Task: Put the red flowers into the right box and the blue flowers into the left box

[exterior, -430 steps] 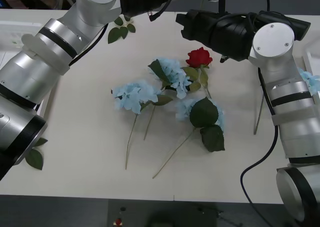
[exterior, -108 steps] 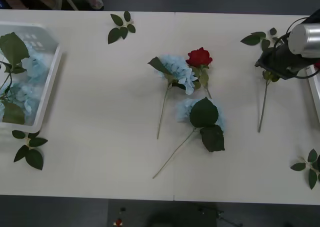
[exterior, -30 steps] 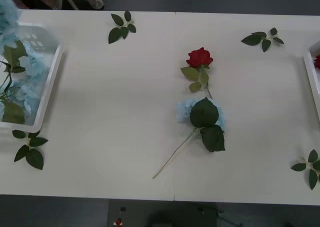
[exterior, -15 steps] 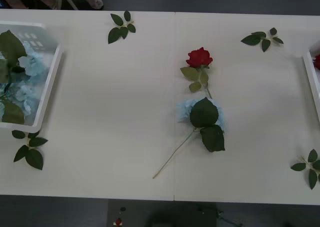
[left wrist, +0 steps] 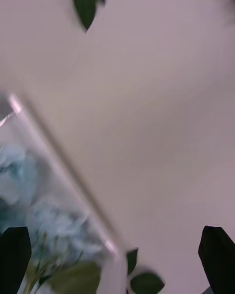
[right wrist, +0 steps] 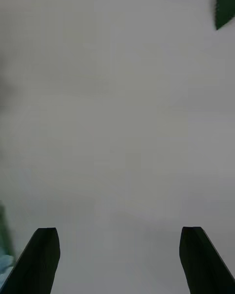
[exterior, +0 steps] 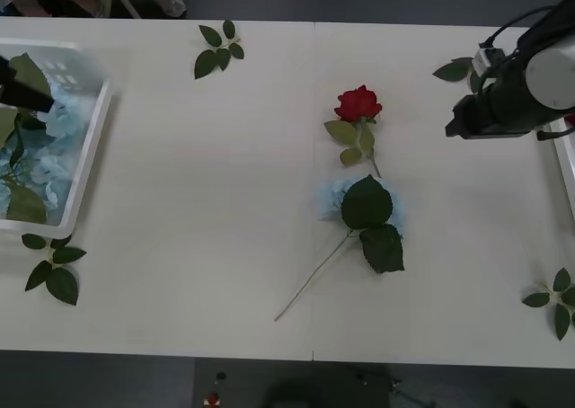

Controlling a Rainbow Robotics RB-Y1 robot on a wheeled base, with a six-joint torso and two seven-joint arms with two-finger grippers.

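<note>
Red rose and one blue flower lie mid-bench, unsorted. Right gripper hangs released near the right edge, likely heading for them; left gripper released over the left box.

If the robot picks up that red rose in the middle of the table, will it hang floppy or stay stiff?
The red rose would probably feel light: small bloom, very thin stem. Gripped at one end, that stem may bend a little. Its stem tip lies by the blue flower, which might get nudged.
</note>
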